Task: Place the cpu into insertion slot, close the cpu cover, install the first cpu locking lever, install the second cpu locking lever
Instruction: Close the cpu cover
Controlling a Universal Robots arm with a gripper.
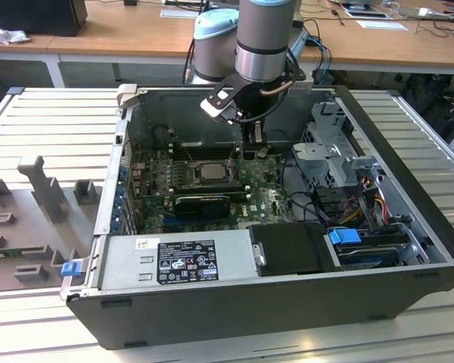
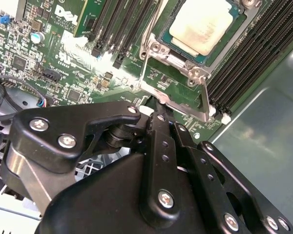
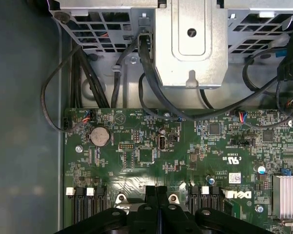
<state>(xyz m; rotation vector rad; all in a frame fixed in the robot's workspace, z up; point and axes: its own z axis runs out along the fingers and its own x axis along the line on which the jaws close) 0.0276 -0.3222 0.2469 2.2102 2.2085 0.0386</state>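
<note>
The cpu (image 2: 205,27) lies flat in the insertion slot (image 2: 176,59), its pale metal top showing; in the exterior view the cpu (image 1: 209,171) sits mid-board. The cpu cover (image 2: 172,101), a thin silver frame with a square window, stands tilted up off the slot, with green board visible through it. My gripper (image 2: 157,111) is shut, its fingertips touching the cover's free edge. In the first wrist view the gripper (image 3: 156,191) shows two black fingers pressed together between silver tabs (image 3: 121,197). In the exterior view the gripper (image 1: 252,150) hangs just to the right of the slot.
Long black memory slots (image 2: 249,63) flank the slot on both sides. A black graphics card (image 1: 203,203) lies in front of it and a grey power supply (image 1: 174,261) nearer still. A metal drive cage (image 1: 333,151) and cables (image 3: 151,97) crowd the exterior view's right.
</note>
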